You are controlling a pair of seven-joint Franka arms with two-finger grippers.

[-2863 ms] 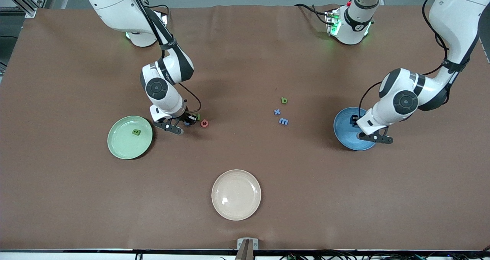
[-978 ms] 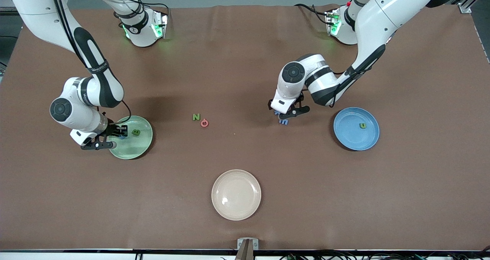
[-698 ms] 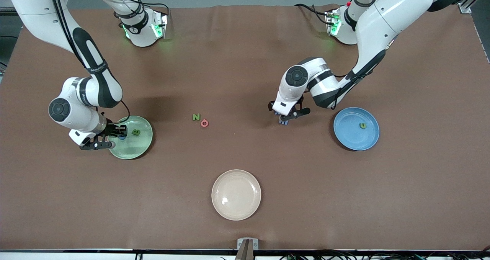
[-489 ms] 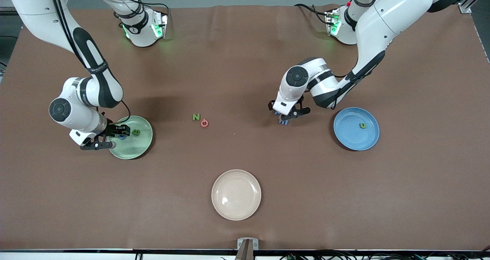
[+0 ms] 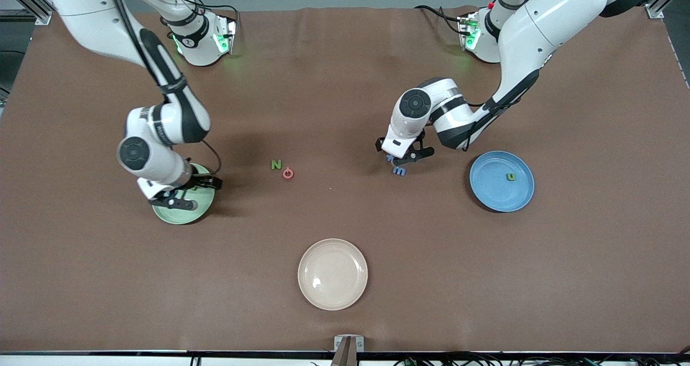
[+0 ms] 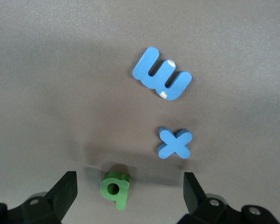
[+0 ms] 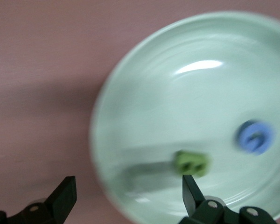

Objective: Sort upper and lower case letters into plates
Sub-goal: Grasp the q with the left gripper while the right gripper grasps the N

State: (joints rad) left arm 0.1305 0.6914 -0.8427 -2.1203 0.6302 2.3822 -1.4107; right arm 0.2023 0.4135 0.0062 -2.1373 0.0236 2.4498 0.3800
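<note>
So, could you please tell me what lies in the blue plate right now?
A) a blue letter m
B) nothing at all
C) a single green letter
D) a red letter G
C: the blue plate holds only one small green letter, while the blue m lies on the table.

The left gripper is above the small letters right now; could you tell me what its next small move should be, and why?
Probably lower the open left gripper onto the green letter, which lies on the table between its fingers; the blue x and blue m lie apart from it.
</note>
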